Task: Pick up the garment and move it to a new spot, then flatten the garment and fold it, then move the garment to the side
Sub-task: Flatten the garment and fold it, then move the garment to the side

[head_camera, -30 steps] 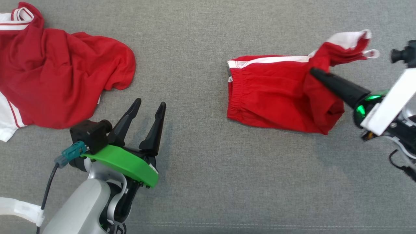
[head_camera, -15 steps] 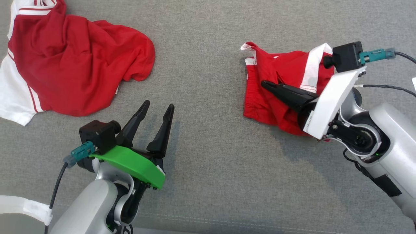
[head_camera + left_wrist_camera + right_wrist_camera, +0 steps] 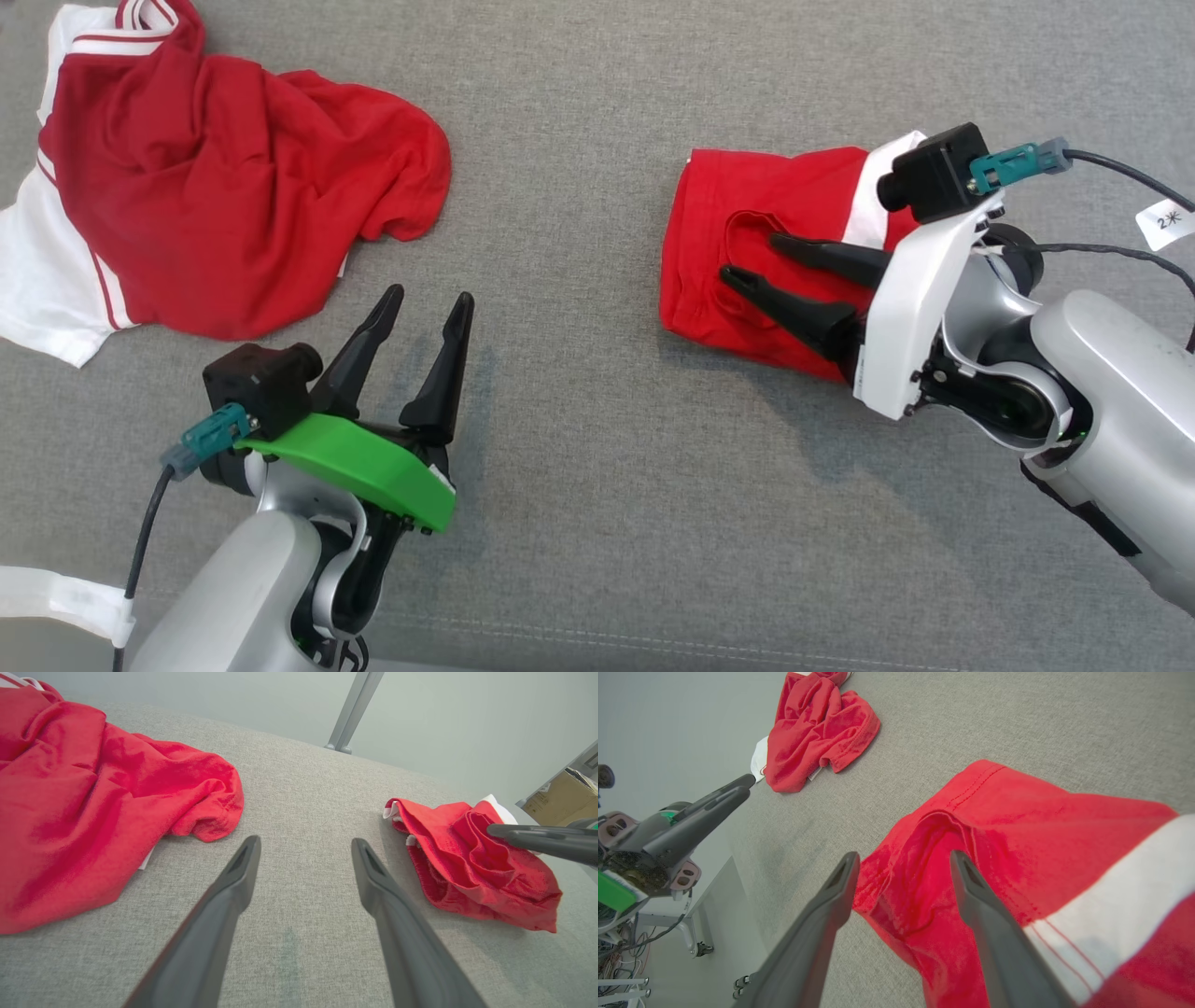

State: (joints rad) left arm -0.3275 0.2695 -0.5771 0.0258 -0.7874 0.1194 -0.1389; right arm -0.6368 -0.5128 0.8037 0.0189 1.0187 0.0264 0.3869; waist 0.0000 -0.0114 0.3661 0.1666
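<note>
The garment, a red jersey shirt with white sleeves and striped trim, lies crumpled at the upper left of the grey surface; it also shows in the left wrist view and far off in the right wrist view. My left gripper hovers open and empty just right of its hem. A second red piece with a white stripe, a pair of shorts, lies folded on the right. My right gripper is open above it, a raised ridge of cloth between its fingers.
Bare grey fabric surface stretches between the two red pieces and toward the front seam. The right arm's cable and tag hang at the right edge. Beyond the surface stand a metal post and a cardboard box.
My right gripper has opened and let go of the shorts after carrying one end over leftward; the shorts now lie folded and flatter. The head camera shifted. The left gripper stayed open.
</note>
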